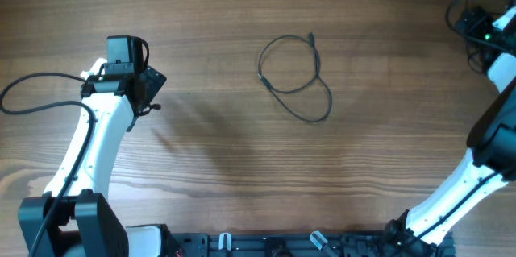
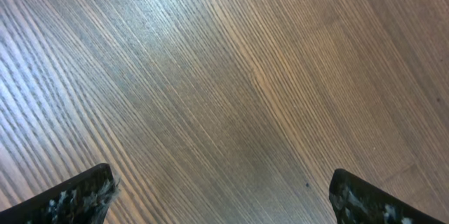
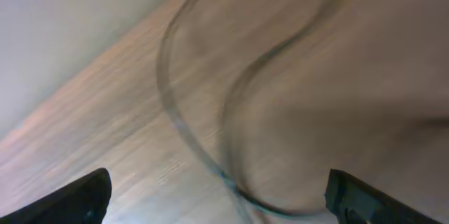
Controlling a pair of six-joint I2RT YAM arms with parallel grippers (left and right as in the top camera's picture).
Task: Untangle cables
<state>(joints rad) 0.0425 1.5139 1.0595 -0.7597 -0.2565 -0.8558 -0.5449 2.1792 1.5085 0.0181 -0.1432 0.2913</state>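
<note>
Table (image 1: 242, 176): bare wood. L arm (image 1: 89, 144) at left, R arm (image 1: 476, 168) at far right. One cable (image 1: 260, 70) lies mid-table in a loose loop w/ one self-crossing, well apart from both arms. Blurred cord (image 3: 168, 104) lies below R gripper (image 3: 217, 178); fingers wide apart, nothing held. L gripper (image 2: 221, 182): fingers apart over wood. Judgement: late separation stage. Next: pinch plug end (image 1: 311, 39), draw crossing out.

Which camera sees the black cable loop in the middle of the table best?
Overhead: the whole cable lies sharp and uncovered there. The left wrist shows only bare wood. The right wrist shows a blurry cord, too smeared to tell if it is the same one.
</note>
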